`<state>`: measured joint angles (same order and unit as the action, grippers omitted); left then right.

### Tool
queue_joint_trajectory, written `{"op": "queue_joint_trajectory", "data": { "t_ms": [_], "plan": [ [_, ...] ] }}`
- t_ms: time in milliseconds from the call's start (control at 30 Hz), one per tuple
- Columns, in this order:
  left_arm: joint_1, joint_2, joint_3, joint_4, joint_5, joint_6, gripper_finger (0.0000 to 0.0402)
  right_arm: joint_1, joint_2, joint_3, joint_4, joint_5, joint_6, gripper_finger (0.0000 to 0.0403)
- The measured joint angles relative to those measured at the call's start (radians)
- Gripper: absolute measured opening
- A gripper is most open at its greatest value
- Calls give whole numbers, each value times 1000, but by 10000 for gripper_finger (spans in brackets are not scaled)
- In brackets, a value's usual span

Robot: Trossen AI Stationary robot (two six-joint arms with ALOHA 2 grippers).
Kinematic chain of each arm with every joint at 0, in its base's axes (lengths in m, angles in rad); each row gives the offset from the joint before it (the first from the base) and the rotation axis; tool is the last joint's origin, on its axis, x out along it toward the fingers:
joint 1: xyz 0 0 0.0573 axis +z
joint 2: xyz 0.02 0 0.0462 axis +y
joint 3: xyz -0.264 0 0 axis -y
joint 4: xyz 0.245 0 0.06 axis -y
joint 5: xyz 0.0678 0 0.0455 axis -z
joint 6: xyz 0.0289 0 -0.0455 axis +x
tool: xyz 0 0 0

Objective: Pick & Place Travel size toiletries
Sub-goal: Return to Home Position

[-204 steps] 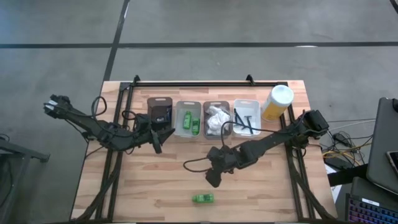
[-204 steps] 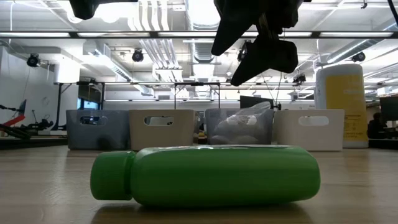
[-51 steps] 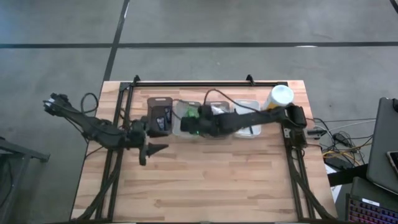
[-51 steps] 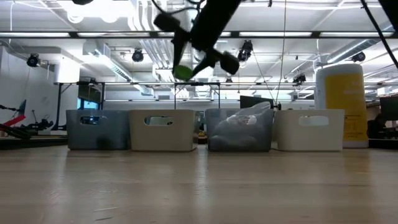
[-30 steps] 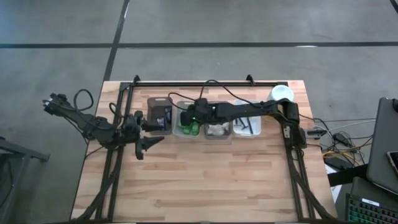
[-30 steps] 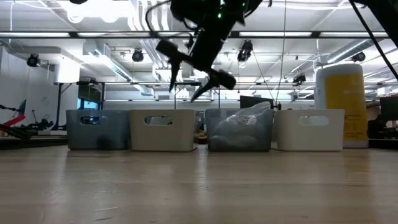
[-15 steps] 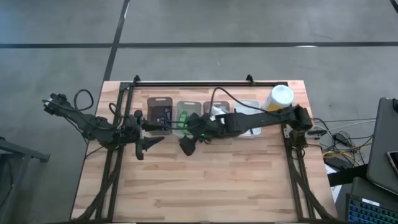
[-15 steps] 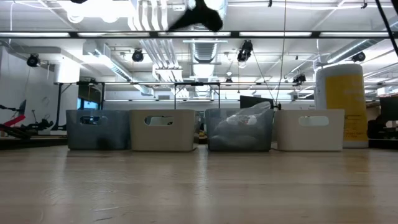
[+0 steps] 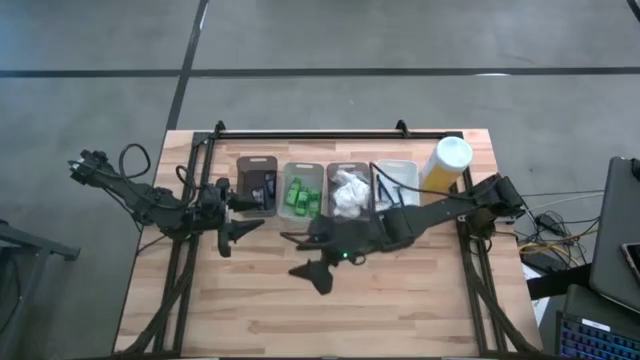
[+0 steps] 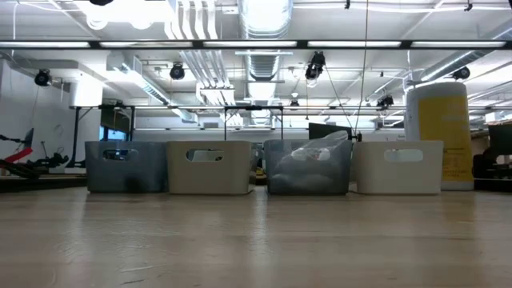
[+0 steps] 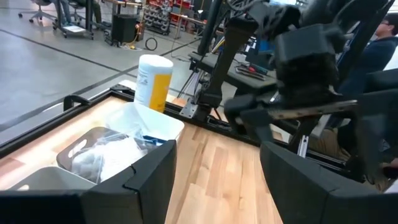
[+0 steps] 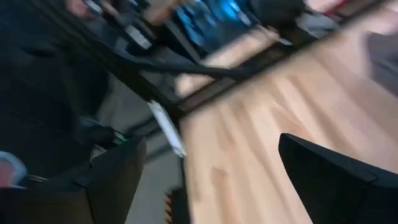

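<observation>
Wide open and empty, the right gripper (image 9: 298, 254) hangs over the table (image 9: 420, 310), left gripper (image 9: 238, 230) spread too at its 10 o'clock; at 12 o'clock green bottles (image 9: 300, 195) lie in 1 bin (image 9: 303, 166), white packets (image 9: 349, 190) next door, only packets showing in the low view

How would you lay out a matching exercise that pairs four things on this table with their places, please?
Things:
1. green bottles
2. white packets
3. right gripper
4. left gripper

Places:
A. open, above bare tabletop near the table's middle
B. in the third bin from the left
C. open, in front of the dark bin at the left end
D. in the second bin from the left

Pairs: 1-D, 2-B, 3-A, 4-C.
</observation>
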<state>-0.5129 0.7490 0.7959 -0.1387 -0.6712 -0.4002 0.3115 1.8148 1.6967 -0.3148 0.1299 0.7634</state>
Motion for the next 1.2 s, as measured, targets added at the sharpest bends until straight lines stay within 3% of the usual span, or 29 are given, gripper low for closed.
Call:
{"op": "queue_joint_trajectory", "data": {
  "t_ms": [367,533,767,967,1200],
  "plan": [
    [-1,4,0,-23,2,-1,236,14,-36,-433,856,-11,26,336],
    [0,4,0,-28,2,0,236,13,-120,-654,1131,-10,22,327],
    [0,4,0,-30,1,0,236,9,-341,-933,1195,5,-11,345],
    [0,3,0,-29,1,0,236,7,-581,-1121,1202,4,-136,361],
    [0,3,0,-29,1,0,236,7,-830,-1321,1200,3,-170,363]
  ]
}}
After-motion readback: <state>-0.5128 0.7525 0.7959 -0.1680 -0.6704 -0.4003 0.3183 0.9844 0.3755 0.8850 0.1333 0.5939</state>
